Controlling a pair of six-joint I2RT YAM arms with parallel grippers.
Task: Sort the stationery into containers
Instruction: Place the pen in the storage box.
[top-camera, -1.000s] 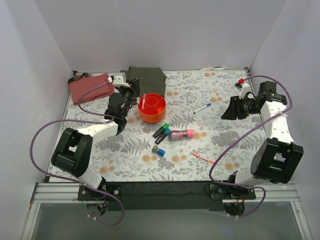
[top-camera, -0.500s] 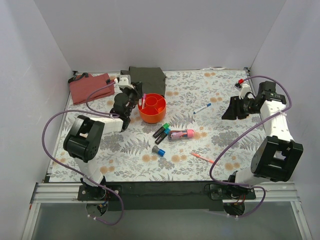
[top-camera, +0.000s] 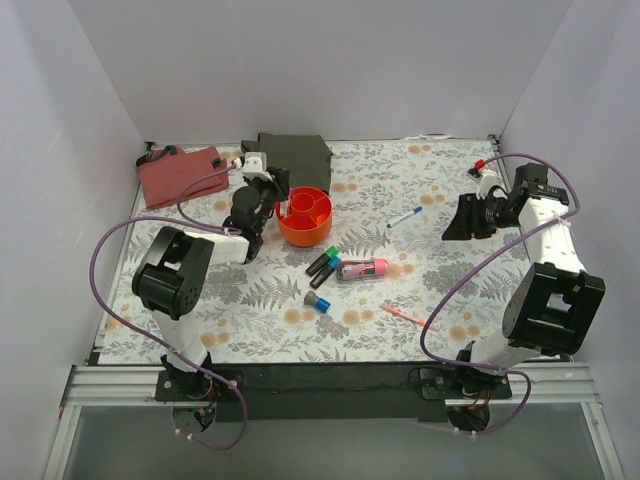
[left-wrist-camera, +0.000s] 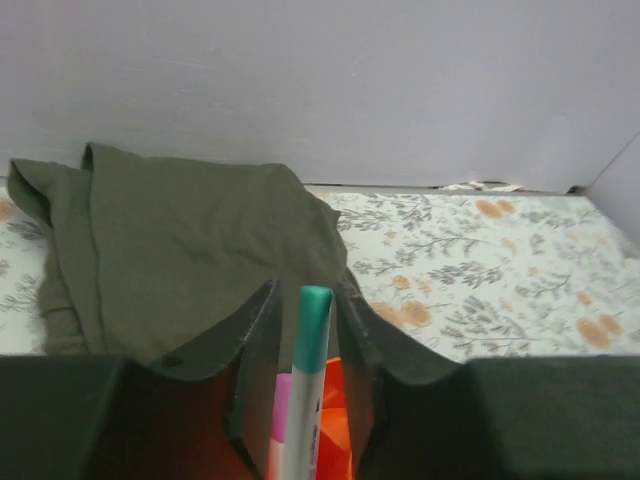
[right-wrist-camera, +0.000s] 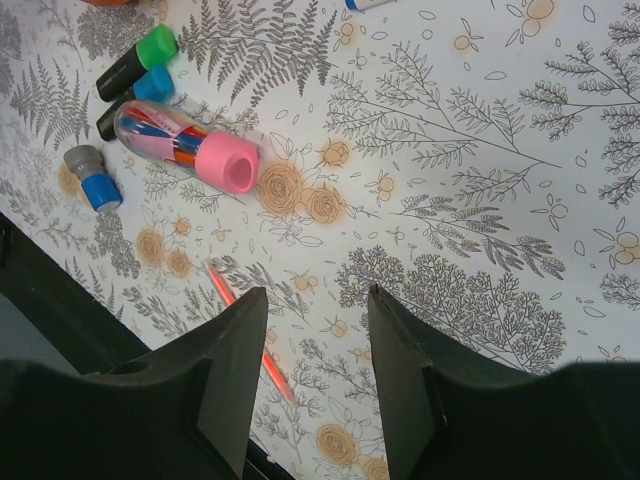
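On the table lies a covering printed with grey ferns and orange flowers, and plain white walls close it on three sides. At the far edge there are a folded olive-green cloth and, to the left of it, a folded red cloth.

Near the far middle stands the round orange bowl, with inner dividers and a small cup in its centre. The left gripper is at the bowl's left rim. Its wrist view shows the two fingers slightly apart around a thin white pen with a teal cap, standing upright, with something pink just behind it and the orange of the bowl below.

The other stationery is loose in front of the bowl:
- Two black markers lie side by side, one with a green cap and one with a blue cap.
- A clear tube with a fat pink cap is just to their right.
- The short blue-grey cylinder is nearer to the arms.
- An orange-red pen lies further to the right.
- A white pen with a blue cap lies alone, to the right of the bowl.

The right gripper hangs above the right part of the table with its fingers apart and nothing between them.

Compared with one second ago, the left arm has folded in and its gripper has come closer to the bowl. The loose items and the right arm have almost not moved.
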